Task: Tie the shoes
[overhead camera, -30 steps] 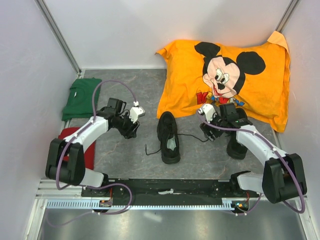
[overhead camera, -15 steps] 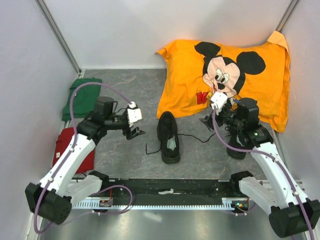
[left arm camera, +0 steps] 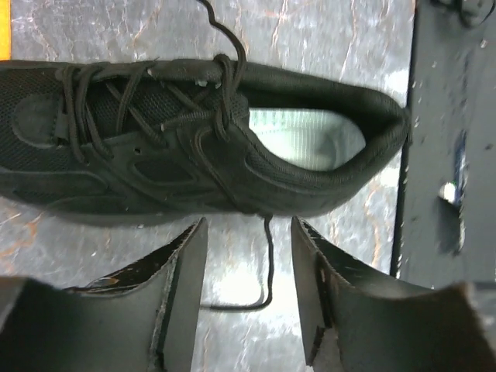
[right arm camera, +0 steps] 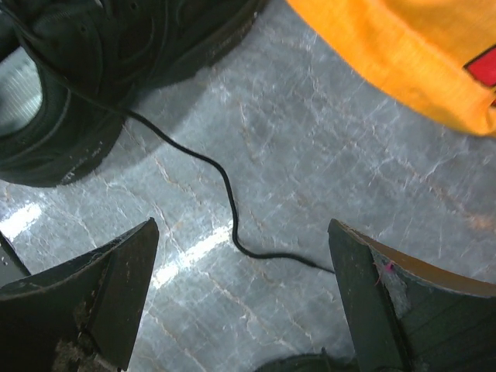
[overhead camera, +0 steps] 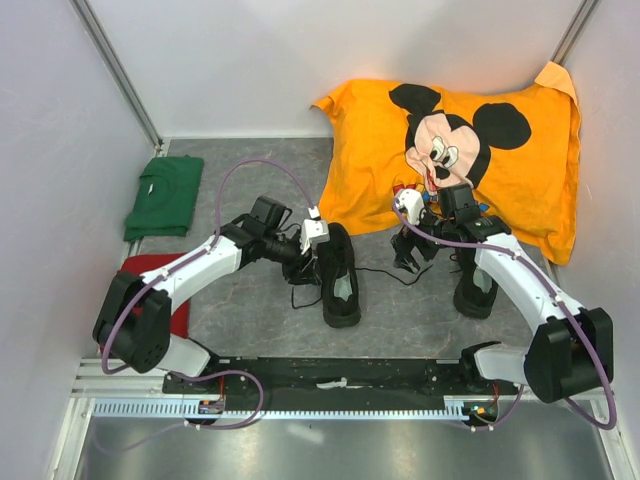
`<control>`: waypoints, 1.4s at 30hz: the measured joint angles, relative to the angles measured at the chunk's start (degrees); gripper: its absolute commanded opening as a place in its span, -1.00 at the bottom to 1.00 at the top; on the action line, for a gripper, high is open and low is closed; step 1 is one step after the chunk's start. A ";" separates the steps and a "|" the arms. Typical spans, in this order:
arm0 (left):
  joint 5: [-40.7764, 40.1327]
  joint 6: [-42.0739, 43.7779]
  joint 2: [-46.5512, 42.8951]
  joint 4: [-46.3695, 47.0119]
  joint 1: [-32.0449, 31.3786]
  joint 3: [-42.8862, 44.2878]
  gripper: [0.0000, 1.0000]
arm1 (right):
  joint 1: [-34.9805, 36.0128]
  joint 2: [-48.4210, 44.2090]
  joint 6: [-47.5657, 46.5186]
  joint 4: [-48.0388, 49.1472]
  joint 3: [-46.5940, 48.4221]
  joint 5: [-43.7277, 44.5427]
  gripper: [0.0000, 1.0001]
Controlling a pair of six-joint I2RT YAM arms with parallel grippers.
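Note:
One black shoe (overhead camera: 337, 275) lies in the middle of the mat, toe away from me, its pale insole showing. The second black shoe (overhead camera: 473, 290) lies at the right, partly hidden under my right arm. My left gripper (overhead camera: 302, 268) is open right beside the middle shoe's left flank. In the left wrist view the shoe (left arm camera: 194, 139) fills the top, and a loose lace end (left arm camera: 267, 263) lies on the mat between the open fingers (left arm camera: 182, 294). My right gripper (overhead camera: 408, 255) is open wide above the other loose lace (right arm camera: 225, 186), between the two shoes.
An orange Mickey Mouse pillow (overhead camera: 450, 130) lies at the back right, close to the right gripper; its edge also shows in the right wrist view (right arm camera: 403, 54). A folded green cloth (overhead camera: 165, 195) and a red cloth (overhead camera: 150, 290) lie at the left. A black rail (overhead camera: 330, 375) runs along the front.
My left gripper has swung right from the mat's left side to the middle shoe's flank. My right gripper has moved up and left over the lace between the shoes.

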 measured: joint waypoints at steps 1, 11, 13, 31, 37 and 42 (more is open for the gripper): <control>0.37 -1.03 0.22 0.79 -0.02 -0.22 -0.06 | 0.17 0.26 0.02 -0.50 0.00 0.50 0.96; 1.84 -7.48 2.60 5.79 -0.07 -2.12 -0.68 | 3.50 2.29 -0.22 -0.85 -0.46 3.93 0.87; 1.88 -8.41 2.89 6.73 -0.07 -2.21 -0.81 | 4.35 3.58 -0.31 -0.59 -0.76 4.42 0.84; 1.40 -17.79 -7.56 21.81 -0.07 -7.80 -0.97 | 8.24 16.20 0.72 5.38 -3.04 5.86 0.28; 1.16 -19.37 -8.76 26.75 -0.07 -10.45 -0.97 | 8.92 17.33 1.42 7.30 -3.50 7.50 0.22; 1.22 -20.13 -9.57 29.38 -0.07 -11.63 -0.97 | 8.94 17.33 1.73 7.48 -5.33 10.08 0.21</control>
